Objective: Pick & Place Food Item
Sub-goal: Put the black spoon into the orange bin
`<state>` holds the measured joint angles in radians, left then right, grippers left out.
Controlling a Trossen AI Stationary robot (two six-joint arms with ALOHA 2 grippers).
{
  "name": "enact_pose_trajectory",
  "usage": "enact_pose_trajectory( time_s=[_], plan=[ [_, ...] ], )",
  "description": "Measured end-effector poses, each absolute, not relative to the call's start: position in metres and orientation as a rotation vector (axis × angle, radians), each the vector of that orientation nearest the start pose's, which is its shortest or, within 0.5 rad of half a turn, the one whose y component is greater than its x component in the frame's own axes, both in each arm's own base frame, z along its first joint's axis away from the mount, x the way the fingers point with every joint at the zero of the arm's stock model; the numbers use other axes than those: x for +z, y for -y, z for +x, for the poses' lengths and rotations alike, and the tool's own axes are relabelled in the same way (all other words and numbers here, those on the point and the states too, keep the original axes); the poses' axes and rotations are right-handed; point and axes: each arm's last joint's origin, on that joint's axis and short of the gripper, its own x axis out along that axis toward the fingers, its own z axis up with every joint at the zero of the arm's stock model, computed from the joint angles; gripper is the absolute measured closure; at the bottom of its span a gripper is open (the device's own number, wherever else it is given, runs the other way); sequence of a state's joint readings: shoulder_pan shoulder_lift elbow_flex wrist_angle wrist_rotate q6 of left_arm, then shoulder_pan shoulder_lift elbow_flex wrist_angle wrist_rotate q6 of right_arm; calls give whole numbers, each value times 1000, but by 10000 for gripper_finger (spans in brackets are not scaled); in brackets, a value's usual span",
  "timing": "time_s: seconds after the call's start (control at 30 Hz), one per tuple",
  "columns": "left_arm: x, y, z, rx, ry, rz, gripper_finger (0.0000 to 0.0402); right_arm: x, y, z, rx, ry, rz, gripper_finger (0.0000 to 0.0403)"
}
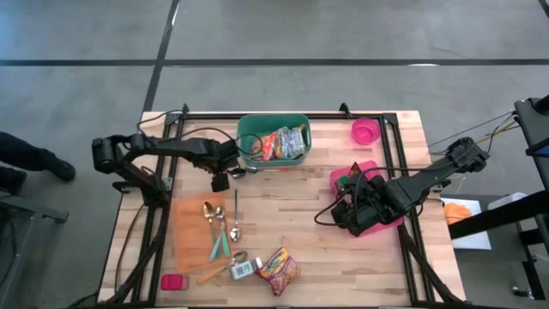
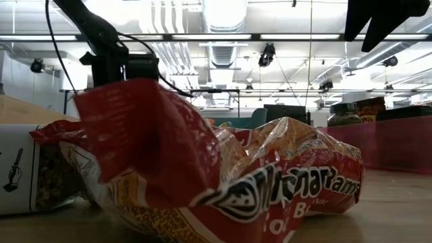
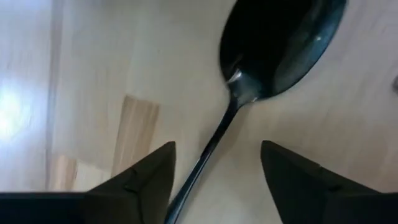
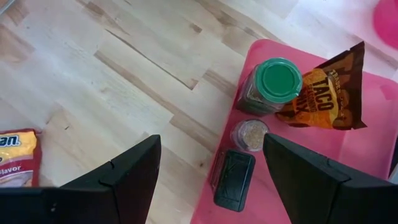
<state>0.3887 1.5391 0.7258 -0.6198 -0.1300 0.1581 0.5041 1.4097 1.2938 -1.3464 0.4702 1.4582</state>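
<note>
Ramen packet (image 2: 223, 169): nearest the low camera, on wood table (image 1: 326, 240), well clear of green bin (image 1: 274, 140).
Left gripper (image 3: 217, 168): jaws apart, straddling spoon (image 3: 273, 50) handle just beside bin; nothing gripped.
Right gripper (image 4: 211, 168): unclenched, empty, over pink tray (image 4: 298, 162).
Progress: some snacks binned; packet not yet picked.
Room: grey floor, ceiling lights.

Beside the green basket (image 1: 250, 129), which holds several snack packets, lies 1 dark spoon (image 1: 238, 172). Below the basket lie 4 more spoons (image 1: 235, 225) and 1 ramen packet (image 1: 279, 269). To the basket's right sit 1 pink bowl (image 1: 364, 131) and 1 pink tray (image 1: 338, 178).
</note>
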Motion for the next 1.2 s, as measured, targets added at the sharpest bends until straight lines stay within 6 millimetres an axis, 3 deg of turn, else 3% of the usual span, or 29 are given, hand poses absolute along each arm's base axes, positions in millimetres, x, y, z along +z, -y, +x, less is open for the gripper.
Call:
enact_pose_trajectory(
  time_s=[0.57,0.83,1.2],
  plan=[
    [125,-94,222,208,-1444,-93,279,302,-104,216,-813,-974,565,122],
    [125,-93,222,233,-1442,-136,389,303,-105,217,-807,-975,562,122],
    [129,-94,225,251,-1446,-158,400,303,-104,216,-794,-984,541,122]
  ],
)
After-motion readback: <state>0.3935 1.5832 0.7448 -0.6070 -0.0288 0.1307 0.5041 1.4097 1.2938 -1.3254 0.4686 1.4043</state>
